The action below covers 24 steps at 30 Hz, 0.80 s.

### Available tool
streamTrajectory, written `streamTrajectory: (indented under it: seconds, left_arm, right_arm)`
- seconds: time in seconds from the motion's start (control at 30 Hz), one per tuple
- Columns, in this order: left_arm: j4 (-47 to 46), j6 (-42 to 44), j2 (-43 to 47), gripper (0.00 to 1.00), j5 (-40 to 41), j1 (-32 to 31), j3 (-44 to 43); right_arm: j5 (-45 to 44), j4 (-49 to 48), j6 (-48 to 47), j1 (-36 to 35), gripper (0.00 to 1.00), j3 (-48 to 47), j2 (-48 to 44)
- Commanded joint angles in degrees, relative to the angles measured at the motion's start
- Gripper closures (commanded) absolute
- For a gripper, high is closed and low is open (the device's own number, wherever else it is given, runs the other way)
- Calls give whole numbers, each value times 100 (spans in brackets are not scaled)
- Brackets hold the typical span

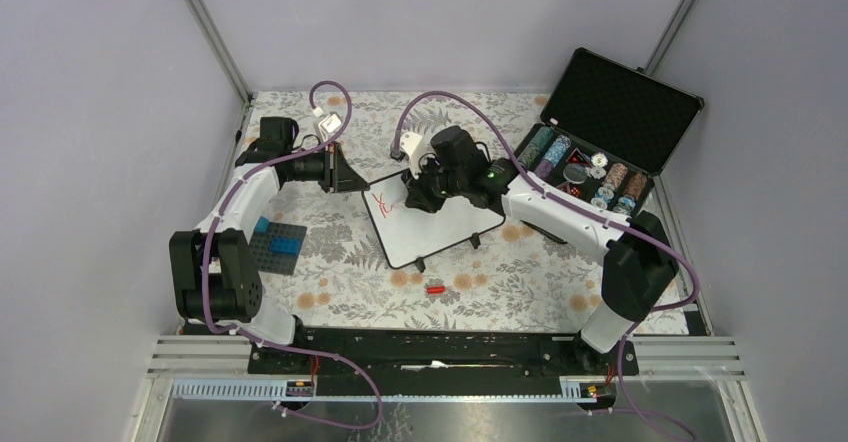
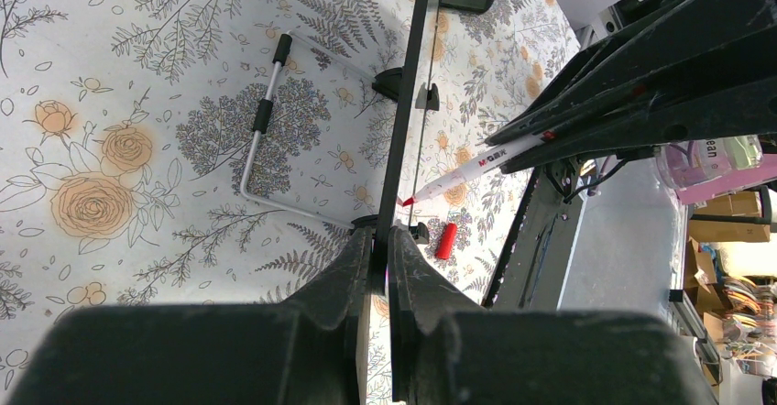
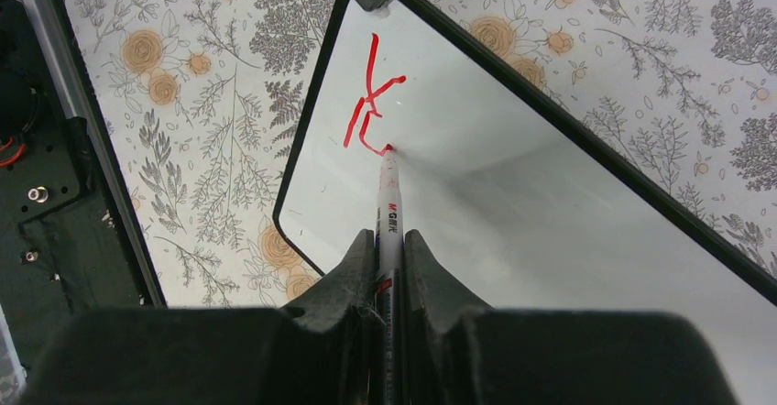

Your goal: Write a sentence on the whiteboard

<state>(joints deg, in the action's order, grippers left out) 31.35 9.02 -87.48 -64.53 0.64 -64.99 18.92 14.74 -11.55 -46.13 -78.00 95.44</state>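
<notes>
The whiteboard (image 1: 440, 230) lies tilted in the middle of the table. Red marker strokes (image 1: 382, 202) sit near its far left corner. In the right wrist view they read as a "Y" and part of another letter (image 3: 369, 93) on the white surface (image 3: 550, 194). My right gripper (image 1: 415, 200) (image 3: 388, 240) is shut on a white marker (image 3: 388, 211), whose red tip touches the board at the end of the last stroke. My left gripper (image 1: 352, 180) (image 2: 382, 249) is shut on the board's black rim (image 2: 403, 130), seen edge-on. The marker also shows in the left wrist view (image 2: 476, 169).
A red marker cap (image 1: 435, 288) (image 2: 445, 240) lies on the flowered cloth in front of the board. An open black case (image 1: 610, 112) with poker chips stands at the back right. A grey plate with blue bricks (image 1: 275, 245) lies at the left. A wire stand (image 2: 261, 130) folds out under the board.
</notes>
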Motion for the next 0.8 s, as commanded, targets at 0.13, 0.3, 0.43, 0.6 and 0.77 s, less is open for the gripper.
streamTrajectory:
  seconds: [0.13, 0.3, 0.43, 0.6, 0.77]
  left_arm:
    - [-89, 92, 174, 100, 34, -73, 2]
    - [-86, 98, 187, 100, 27, -72, 13]
    - [-86, 100, 195, 100, 28, -73, 22]
    - [-86, 92, 214, 100, 45, -69, 15]
    - [-87, 100, 212, 100, 44, -73, 32]
  right_arm:
    - [-125, -161, 35, 56, 100, -364, 9]
    - [-43, -152, 45, 30, 100, -394, 62]
    - [-37, -162, 56, 17, 100, -433, 114]
    - [-29, -152, 57, -1, 100, -500, 171]
    - [-19, -149, 48, -42, 100, -512, 220]
